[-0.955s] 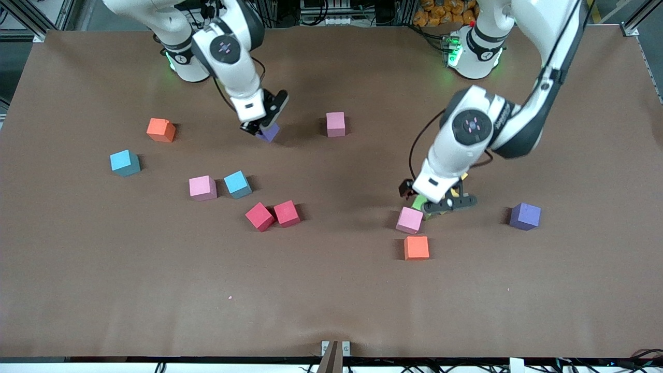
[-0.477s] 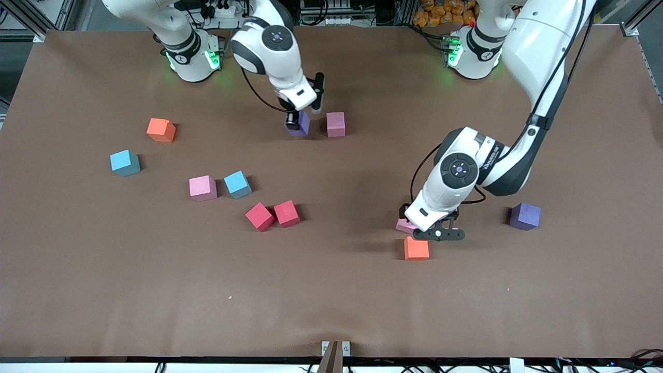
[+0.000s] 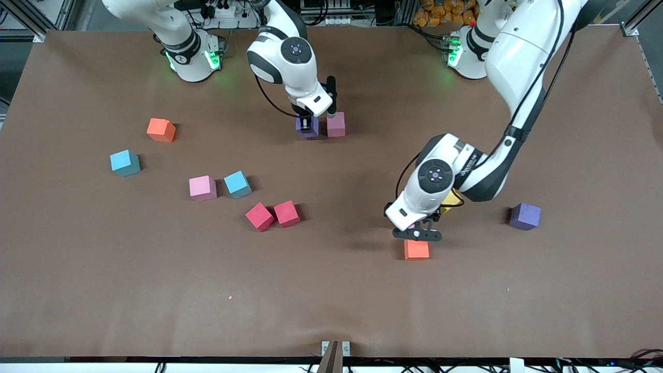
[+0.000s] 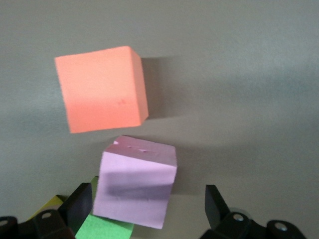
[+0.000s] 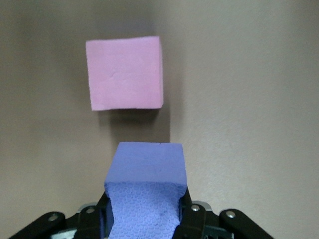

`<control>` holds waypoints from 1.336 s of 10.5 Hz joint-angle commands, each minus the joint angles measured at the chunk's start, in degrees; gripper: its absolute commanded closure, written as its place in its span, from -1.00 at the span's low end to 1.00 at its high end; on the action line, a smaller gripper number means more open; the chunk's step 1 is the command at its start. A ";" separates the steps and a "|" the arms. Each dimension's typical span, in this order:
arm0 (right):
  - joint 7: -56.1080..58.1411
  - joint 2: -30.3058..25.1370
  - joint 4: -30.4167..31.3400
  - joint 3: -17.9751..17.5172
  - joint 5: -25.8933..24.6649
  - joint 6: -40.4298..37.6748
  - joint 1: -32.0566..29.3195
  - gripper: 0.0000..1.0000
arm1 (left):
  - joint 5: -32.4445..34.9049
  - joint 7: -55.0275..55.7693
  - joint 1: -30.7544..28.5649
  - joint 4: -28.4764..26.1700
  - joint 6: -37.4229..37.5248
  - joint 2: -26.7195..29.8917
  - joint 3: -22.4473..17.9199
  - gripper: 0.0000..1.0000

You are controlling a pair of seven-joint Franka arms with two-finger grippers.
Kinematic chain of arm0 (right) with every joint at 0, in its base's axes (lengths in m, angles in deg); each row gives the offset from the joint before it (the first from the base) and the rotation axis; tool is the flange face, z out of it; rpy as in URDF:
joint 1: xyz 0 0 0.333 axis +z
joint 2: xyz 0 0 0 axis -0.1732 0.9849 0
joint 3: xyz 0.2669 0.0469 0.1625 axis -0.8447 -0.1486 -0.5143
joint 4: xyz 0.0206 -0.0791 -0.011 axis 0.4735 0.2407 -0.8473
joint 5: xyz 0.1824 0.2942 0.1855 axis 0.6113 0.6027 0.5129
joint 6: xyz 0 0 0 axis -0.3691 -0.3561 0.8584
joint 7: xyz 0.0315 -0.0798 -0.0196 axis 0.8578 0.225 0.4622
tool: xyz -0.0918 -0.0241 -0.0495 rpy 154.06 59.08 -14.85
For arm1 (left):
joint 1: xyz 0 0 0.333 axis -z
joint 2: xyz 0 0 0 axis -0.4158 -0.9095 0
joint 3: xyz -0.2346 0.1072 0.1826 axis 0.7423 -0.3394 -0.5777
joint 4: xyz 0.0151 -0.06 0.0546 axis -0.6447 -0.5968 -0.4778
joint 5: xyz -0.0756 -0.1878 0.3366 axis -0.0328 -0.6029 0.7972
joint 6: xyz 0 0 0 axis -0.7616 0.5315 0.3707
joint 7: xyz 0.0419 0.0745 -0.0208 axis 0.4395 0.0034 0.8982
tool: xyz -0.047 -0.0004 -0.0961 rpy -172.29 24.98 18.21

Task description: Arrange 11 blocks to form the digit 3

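The right gripper (image 3: 309, 126) is clamped tight on a small purple foam cube (image 5: 145, 185), holding it just beside a pink foam cube (image 3: 335, 124) up at 12 o'clock on the brown table (image 3: 331, 290), likely so the two sit side by side as the start of the 3.

The left gripper (image 3: 417, 234) hangs spread wide around another pink foam cube (image 4: 137, 180) (nothing gripped yet), at about 4 o'clock, with an orange foam cube (image 3: 416, 249) near it. The other blocks lie scattered.

Held block (image 3: 307, 126) just beside lone block (image 3: 335, 124), toward right arm's end.
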 commanded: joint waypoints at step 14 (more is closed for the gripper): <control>-1.82 7.74 -5.72 5.12 -1.29 -0.21 8.57 0.12 | -0.88 -13.56 -0.67 1.49 -1.74 -4.37 0.31 -0.94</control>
